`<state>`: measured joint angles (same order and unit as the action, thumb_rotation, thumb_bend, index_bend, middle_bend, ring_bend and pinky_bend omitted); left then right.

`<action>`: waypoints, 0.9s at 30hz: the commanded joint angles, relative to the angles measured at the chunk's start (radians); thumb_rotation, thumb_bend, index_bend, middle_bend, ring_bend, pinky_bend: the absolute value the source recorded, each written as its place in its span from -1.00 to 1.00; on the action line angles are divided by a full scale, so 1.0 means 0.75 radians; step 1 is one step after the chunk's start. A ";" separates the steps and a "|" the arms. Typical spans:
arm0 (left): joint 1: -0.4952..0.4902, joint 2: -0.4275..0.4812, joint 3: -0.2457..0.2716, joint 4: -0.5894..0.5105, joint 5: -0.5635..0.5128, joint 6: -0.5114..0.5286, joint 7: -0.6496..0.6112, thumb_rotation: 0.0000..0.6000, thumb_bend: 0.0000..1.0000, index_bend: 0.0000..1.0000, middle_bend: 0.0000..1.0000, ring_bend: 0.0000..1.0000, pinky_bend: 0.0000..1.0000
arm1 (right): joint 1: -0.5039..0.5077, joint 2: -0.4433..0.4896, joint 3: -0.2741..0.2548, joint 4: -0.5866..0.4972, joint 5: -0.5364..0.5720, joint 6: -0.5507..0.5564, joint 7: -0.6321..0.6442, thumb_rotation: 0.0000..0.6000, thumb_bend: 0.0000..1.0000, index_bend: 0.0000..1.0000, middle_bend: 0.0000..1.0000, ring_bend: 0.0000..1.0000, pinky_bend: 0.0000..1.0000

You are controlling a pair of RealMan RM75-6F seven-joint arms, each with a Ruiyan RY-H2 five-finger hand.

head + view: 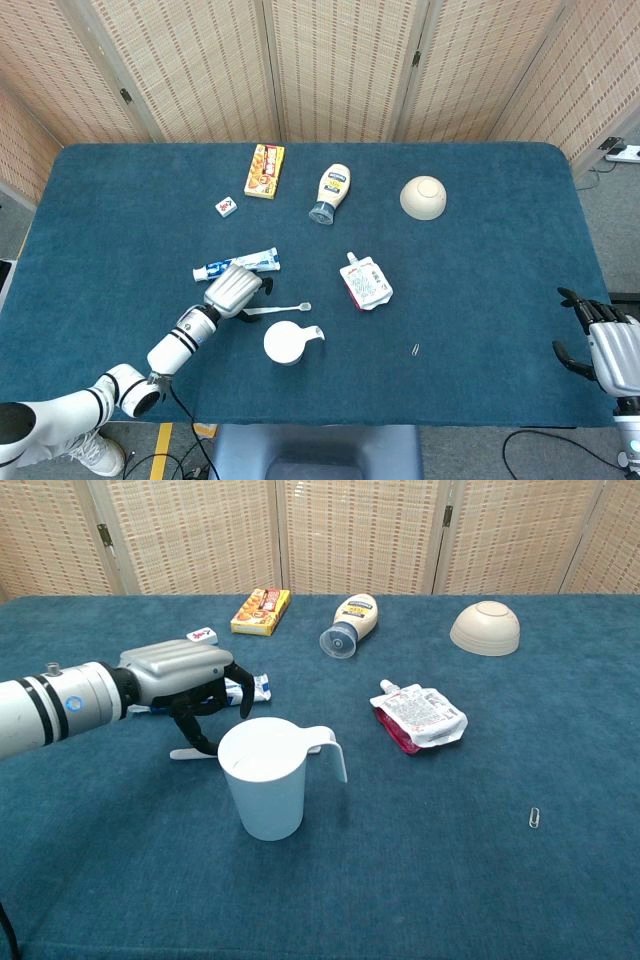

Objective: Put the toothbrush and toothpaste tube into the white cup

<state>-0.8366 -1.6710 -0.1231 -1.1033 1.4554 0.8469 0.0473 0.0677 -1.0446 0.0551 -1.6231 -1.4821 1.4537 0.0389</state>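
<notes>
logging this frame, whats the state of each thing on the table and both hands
white cup: upright, nothing visible inside
toothbrush: flat on the table, beside the cup
toothpaste tube: flat, capped
left hand: fingers curled down over the toothbrush handle; grip unclear
right hand: holds nothing, fingers apart, at the table edge
mayonnaise bottle: on its side
bowl: upside down
pouch: flat, capped
</notes>
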 commanded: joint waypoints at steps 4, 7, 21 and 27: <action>-0.025 -0.040 -0.004 0.039 -0.025 -0.022 0.026 1.00 -0.62 -0.03 0.85 0.77 0.75 | -0.007 0.000 -0.001 0.007 0.007 0.004 0.008 1.00 -0.54 -0.71 -0.38 -0.47 -0.41; -0.035 -0.053 0.003 0.059 -0.024 -0.029 0.041 1.00 -0.62 -0.03 0.85 0.78 0.75 | -0.011 0.000 -0.002 0.010 0.006 0.008 0.013 1.00 -0.54 -0.71 -0.38 -0.47 -0.41; -0.033 -0.072 -0.006 0.147 -0.076 -0.007 0.112 1.00 -0.62 -0.01 0.87 0.78 0.75 | -0.022 -0.002 -0.005 0.018 0.003 0.018 0.021 1.00 -0.54 -0.71 -0.38 -0.48 -0.41; -0.034 -0.059 0.003 0.106 -0.078 -0.014 0.106 1.00 -0.62 0.00 0.87 0.78 0.75 | -0.029 -0.007 -0.006 0.023 0.008 0.020 0.027 1.00 -0.54 -0.71 -0.38 -0.48 -0.41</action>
<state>-0.8619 -1.7220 -0.1256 -1.0063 1.3925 0.8362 0.1298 0.0463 -1.0494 0.0506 -1.6064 -1.4759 1.4685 0.0589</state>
